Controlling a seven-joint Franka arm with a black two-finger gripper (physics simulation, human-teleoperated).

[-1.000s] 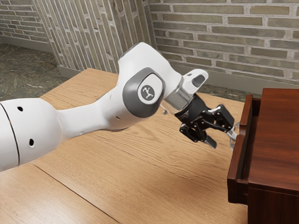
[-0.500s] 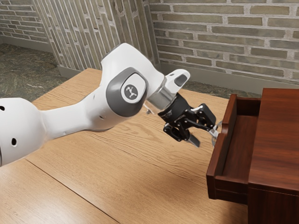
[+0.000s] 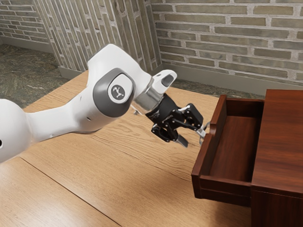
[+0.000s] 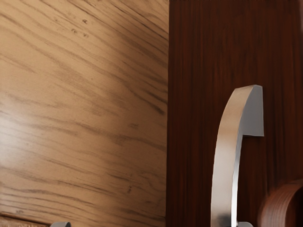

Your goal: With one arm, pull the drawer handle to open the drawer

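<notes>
Shows the black fingers point(image 3: 182, 141) of the gripper point(image 3: 194, 135) spread apart and clamped on nothing. Places the silver handle point(image 4: 227, 161) in the gap, close beside the finger nearer the drawer and well apart from the other. Cannot settle whether that finger actually touches the bar. Just beyond the fingertips, presents the dark wooden drawer front point(image 4: 203, 71), upright, with the drawer point(image 3: 222, 183) behind it pulled well out of the cabinet point(image 3: 279, 137) and its inside open to view. Under the fingers, shows the light wood table point(image 3: 118, 179); behind them, the white arm point(image 3: 71, 113) and, farther back, a brick wall point(image 3: 227, 38).

Compared with half a second ago: finds the drawer drawn farther out of the cabinet, with more of its floor exposed. Finds the gripper carried along with the front toward the exterior view's left, with the spread of the fingers about as before. Compared with a full second ago, when barely a slit stood open: much wider.

Hidden or cut off: in the exterior view, most of the handle behind the nearer finger. In the wrist view, the handle's lower end past the frame edge. Beside it, a rounded brown shape point(image 4: 281, 208), not identifiable. Also cut off: the cabinet's far side and base, and the arm's base.
</notes>
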